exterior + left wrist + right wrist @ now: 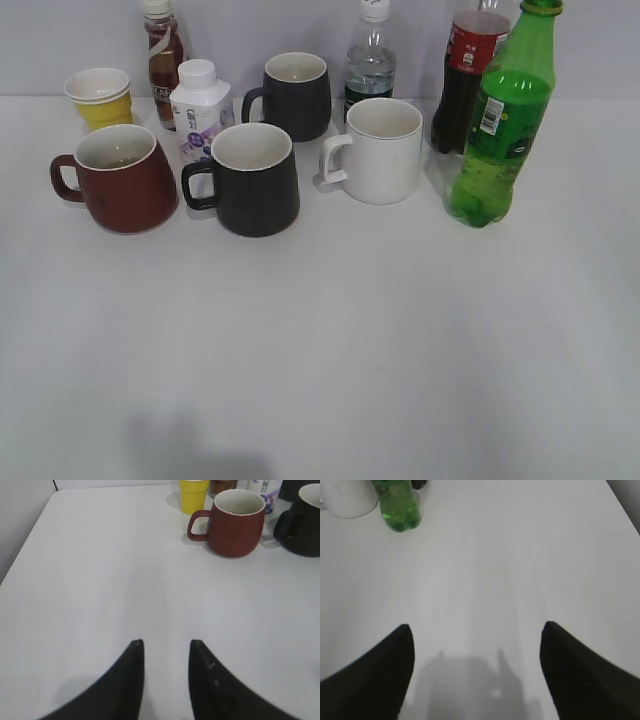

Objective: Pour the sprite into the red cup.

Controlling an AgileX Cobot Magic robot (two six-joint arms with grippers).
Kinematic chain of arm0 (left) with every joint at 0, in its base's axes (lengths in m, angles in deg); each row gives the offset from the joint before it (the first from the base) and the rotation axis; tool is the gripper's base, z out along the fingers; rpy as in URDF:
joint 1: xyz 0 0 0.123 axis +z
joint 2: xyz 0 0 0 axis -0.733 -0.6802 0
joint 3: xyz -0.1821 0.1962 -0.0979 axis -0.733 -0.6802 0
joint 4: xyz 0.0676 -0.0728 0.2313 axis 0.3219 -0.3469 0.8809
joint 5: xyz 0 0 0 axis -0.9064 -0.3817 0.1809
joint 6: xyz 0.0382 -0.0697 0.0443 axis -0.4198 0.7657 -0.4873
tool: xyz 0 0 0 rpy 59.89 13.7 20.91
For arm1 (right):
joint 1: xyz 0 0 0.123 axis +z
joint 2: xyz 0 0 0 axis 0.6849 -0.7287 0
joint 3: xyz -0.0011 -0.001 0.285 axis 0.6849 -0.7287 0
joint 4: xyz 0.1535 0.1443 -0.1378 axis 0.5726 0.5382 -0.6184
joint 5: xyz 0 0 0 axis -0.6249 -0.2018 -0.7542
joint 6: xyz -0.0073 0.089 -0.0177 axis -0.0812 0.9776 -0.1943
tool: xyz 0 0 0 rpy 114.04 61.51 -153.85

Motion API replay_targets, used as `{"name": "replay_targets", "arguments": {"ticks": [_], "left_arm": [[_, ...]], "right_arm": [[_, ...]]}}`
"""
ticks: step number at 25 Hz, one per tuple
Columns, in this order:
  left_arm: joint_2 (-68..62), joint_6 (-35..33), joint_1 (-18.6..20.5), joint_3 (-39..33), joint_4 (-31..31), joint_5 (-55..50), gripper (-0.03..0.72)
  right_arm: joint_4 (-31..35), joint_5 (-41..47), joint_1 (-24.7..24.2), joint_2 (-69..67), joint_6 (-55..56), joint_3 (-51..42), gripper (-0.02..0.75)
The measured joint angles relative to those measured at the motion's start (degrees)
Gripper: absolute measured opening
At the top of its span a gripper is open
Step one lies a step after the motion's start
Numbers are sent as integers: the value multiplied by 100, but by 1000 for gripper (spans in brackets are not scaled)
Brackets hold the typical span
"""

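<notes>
black left tool (pixel 166 652) narrow gap | right tool (pixel 476 637) wide, high over table (pixel 520 555)

The sprite (pixel 502 120) has the very top of its cap cut off at the 12 o'clock edge of the exterior view, and the right wrist view shows only its bottom part (pixel 398 504). The dark cola bottle (pixel 468 75) stands partly hidden behind it, with its top cut off too. In the left wrist view the yellow cup (pixel 193 495) loses its rim at the 12 o'clock edge, and the black mug (pixel 304 522) is cut off at 2 o'clock.
</notes>
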Motion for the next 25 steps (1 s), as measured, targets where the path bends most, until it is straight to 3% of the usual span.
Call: {"name": "replay_targets", "arguments": {"ticks": [25], "left_arm": [[0, -33, 0, 0, 0, 0, 240]], "right_arm": [[0, -4, 0, 0, 0, 0, 586]]}}
